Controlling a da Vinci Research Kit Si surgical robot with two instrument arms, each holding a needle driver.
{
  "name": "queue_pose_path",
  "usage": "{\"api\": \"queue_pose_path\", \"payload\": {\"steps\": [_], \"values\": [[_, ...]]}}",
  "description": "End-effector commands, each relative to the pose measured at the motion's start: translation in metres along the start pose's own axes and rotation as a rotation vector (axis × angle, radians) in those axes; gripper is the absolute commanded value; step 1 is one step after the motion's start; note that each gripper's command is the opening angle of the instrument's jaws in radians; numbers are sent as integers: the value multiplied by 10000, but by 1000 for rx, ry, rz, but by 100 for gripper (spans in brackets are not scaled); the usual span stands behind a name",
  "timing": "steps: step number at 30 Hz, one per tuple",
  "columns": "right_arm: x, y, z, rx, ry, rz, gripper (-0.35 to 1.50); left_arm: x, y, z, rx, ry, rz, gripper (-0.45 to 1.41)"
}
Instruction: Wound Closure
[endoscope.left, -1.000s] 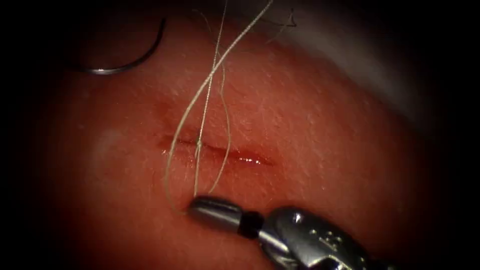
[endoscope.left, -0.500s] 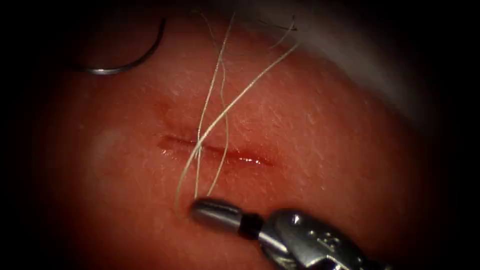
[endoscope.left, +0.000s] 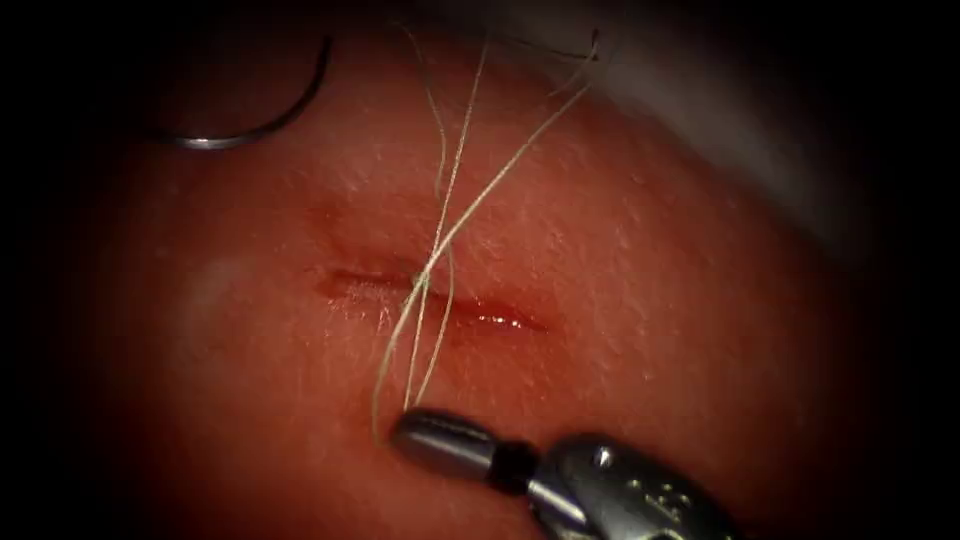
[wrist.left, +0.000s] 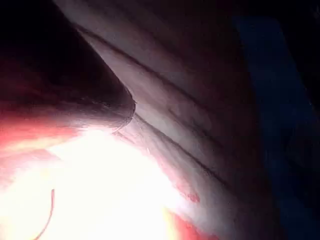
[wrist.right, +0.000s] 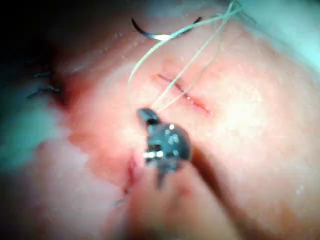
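Needle (endoscope.left: 245, 125) lies loose on the tissue (endoscope.left: 650, 300), far left of the cut (endoscope.left: 430, 300), not in the tissue, held by neither claw; it also shows in the right wrist view (wrist.right: 160, 34). Thread (endoscope.left: 455, 215) runs in several strands from the far edge down across the cut, crossing in a small twist right at the cut line left of its middle, then fans toward the near side. Compared with a second ago the crossing sits lower and tighter on the cut, and the wide loop on the near left has narrowed. Right claw (endoscope.left: 405, 432) comes in from the near right, jaws closed together with the strands ending at its tip, so it looks clamped on the thread; same in its wrist view (wrist.right: 145, 116). Red fluid (endoscope.left: 495, 318) glistens at the right end of the cut. Left claw: cannot tell its state.
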Motion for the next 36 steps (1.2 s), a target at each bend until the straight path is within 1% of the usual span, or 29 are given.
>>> {"api": "queue_pose_path", "payload": {"steps": [1, 6, 7, 10, 13, 16, 17, 20, 23, 26, 36], "values": [[-7, 0, 8, 1, -3, -1, -35, 2, -3, 5, 1, -5, 4, -35], [-14, -5, 11, -1, -11, -5, -35, -1, -7, -1, 3, -50, 17, -35], [-15, -8, 13, -2, -14, -11, -35, -2, -9, -2, 3, -81, 44, -35], [-17, -11, 14, -3, -17, -17, -35, -5, -12, -7, -3, -120, 78, -35], [-17, -11, 15, -6, -15, -18, -35, -6, -13, -10, -6, -138, 95, -35], [-21, -11, 16, -10, -25, -21, -35, -5, -6, -8, -24, -170, 144, -35], [-22, -11, 16, -10, -32, -21, -35, -2, 1, -3, -38, -193, 180, -35], [-22, -12, 16, -11, -35, -21, -35, 1, 7, 1, -45, -209, 207, -35], [-23, -14, 15, -13, -41, -22, -35, 5, 22, 8, -58, -256, 295, -35], [-25, -15, 15, -12, -44, -23, -35, 7, 26, 11, -64, -282, 324, -35], [-38, -24, 12, -4, -62, -31, -35, 7, 15, 14, -73, -285, 336, -35]]}}
